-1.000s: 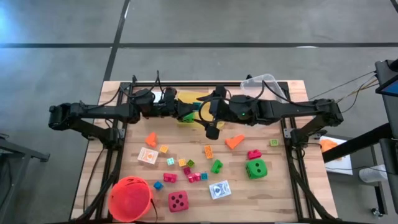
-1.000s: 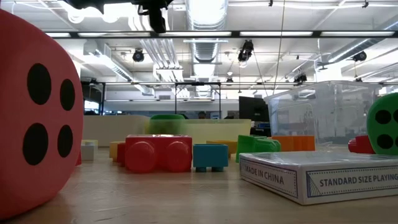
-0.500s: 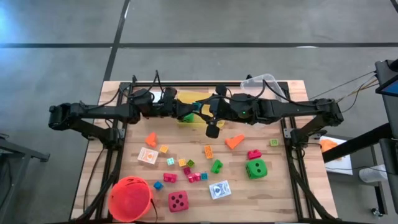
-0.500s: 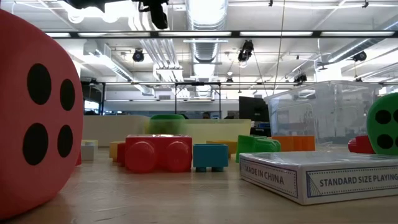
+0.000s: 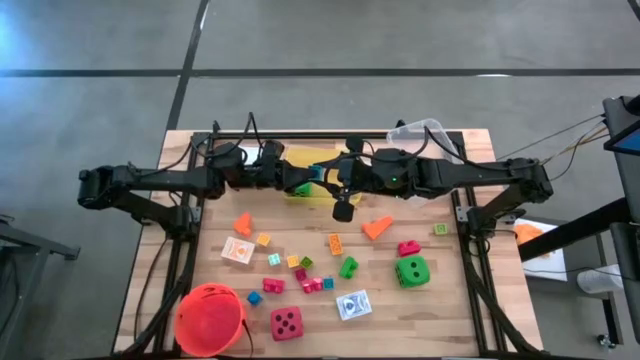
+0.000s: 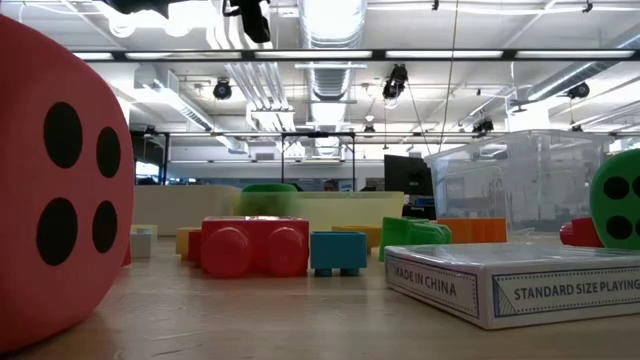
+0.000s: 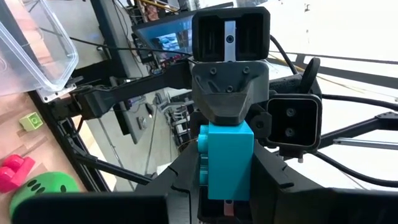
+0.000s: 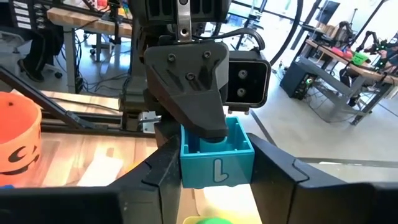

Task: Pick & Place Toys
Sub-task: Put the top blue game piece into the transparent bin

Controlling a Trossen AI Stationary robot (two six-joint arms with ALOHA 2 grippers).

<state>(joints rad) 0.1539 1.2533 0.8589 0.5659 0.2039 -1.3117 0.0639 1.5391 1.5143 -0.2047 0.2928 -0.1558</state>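
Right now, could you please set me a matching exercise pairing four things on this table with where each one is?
Things:
1. cyan block
2. bucket
3. pink-red die
4. green die

Places:
A. on the right arm's side, by a red block
B. between the left claw and the right claw
C. at a table corner, on the left arm's side
D. just beside the bucket

Pairs: 1-B, 2-C, 3-D, 4-A
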